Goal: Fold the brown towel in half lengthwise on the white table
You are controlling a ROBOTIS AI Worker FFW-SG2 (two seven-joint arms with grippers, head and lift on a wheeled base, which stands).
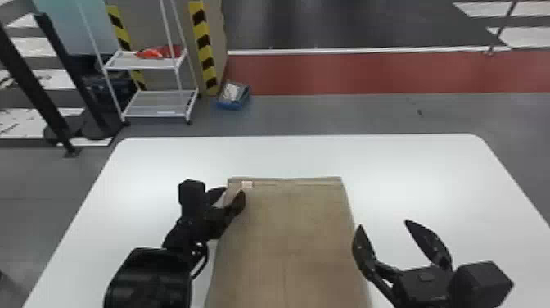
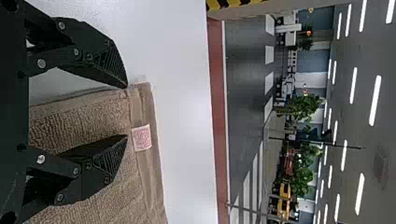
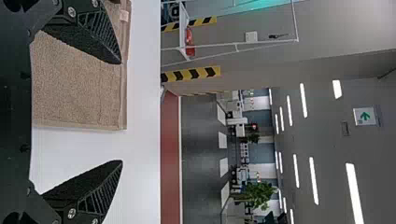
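The brown towel point(image 1: 286, 229) lies flat on the white table point(image 1: 409, 176), with a small pale tag near its far left corner. My left gripper point(image 1: 234, 195) is at that corner, open, its fingers on either side of the towel's left edge. In the left wrist view the left gripper point(image 2: 127, 112) has one finger over the towel point(image 2: 79, 121) and the other at its edge. Beside the towel's right edge stands my right gripper point(image 1: 384, 229), open. In the right wrist view, the right gripper point(image 3: 122, 112) has one finger over the towel point(image 3: 79, 84) and the other over bare table.
Beyond the table's far edge point(image 1: 294, 136) are a white wheeled shelf point(image 1: 159, 98) and a blue box point(image 1: 234, 96) on the floor. Bare tabletop lies on both sides of the towel and beyond its far edge.
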